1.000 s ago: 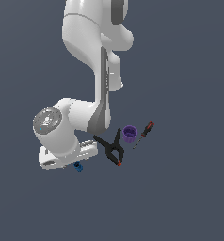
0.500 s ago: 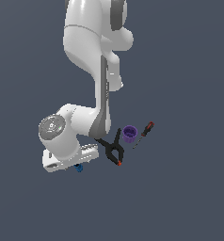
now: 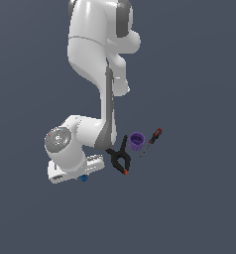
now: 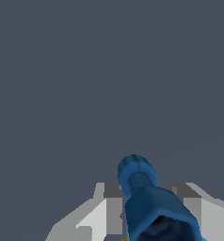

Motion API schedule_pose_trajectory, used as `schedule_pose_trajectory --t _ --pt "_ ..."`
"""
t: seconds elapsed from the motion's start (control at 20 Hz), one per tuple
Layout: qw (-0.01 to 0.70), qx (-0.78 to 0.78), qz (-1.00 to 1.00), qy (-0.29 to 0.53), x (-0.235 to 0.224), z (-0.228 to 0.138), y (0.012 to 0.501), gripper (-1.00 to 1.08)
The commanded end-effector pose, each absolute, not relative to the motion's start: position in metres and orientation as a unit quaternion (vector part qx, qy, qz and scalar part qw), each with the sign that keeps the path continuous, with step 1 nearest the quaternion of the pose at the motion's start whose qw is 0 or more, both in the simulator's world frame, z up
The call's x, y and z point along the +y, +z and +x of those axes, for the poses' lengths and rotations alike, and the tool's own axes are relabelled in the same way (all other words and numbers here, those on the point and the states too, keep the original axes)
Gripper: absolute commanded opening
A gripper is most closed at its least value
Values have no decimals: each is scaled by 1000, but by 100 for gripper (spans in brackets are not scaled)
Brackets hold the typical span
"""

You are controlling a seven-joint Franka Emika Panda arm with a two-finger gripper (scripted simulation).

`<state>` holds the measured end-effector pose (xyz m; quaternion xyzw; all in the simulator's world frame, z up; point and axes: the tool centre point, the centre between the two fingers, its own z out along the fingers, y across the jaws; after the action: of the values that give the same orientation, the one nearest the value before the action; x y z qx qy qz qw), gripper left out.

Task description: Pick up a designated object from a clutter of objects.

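Blue piece, exterior view: the small blue stubby piece (image 3: 83, 177) shows only as a dot under the white hand of the arm, at about 7 o'clock from the spring clamp and well apart from the purple cup.
Arm, exterior view: the white Panda arm (image 3: 97, 64) comes down from the top of the picture and folds low, its round wrist joint at 9 o'clock of the clutter.
Gripper, exterior view: the gripper (image 3: 79, 174) sits low beneath the white hand, right at the blue piece; its fingers are too hidden to read from this side.
Clamp, exterior view: the black spring clamp (image 3: 119, 157) with orange tips lies just beside the arm's dark link, at 3 o'clock from the hand.
Cup, exterior view: the purple cup (image 3: 136, 141) stands upright, at 1 o'clock from the clamp, near it but apart.
Screwdriver, exterior view: the red-handled screwdriver (image 3: 151, 141) lies slanted just at 3 o'clock of the cup.
Floor, exterior view: plain dark grey-blue ground (image 3: 199, 198) all round.
Blue piece, wrist view: the blue stubby piece (image 4: 138, 175) fills the near field, its rounded end toward the camera's far side, a darker blue body (image 4: 161, 214) nearer the lens.
Gripper, wrist view: grey-white fingers (image 4: 111, 207) stand on either side of the blue piece, narrow and close against it; whether they actually press it I cannot tell.
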<state>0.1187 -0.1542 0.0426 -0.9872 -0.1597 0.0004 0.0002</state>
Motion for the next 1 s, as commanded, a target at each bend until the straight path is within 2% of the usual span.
schedule_pose_trajectory --t 0.0,0.55,0.95 --pt "0 -160 -987 0 -154 119 43 -100" --pt "0 -160 -987 0 -154 119 45 -100" --pt "0 -160 -987 0 -154 114 78 -100"
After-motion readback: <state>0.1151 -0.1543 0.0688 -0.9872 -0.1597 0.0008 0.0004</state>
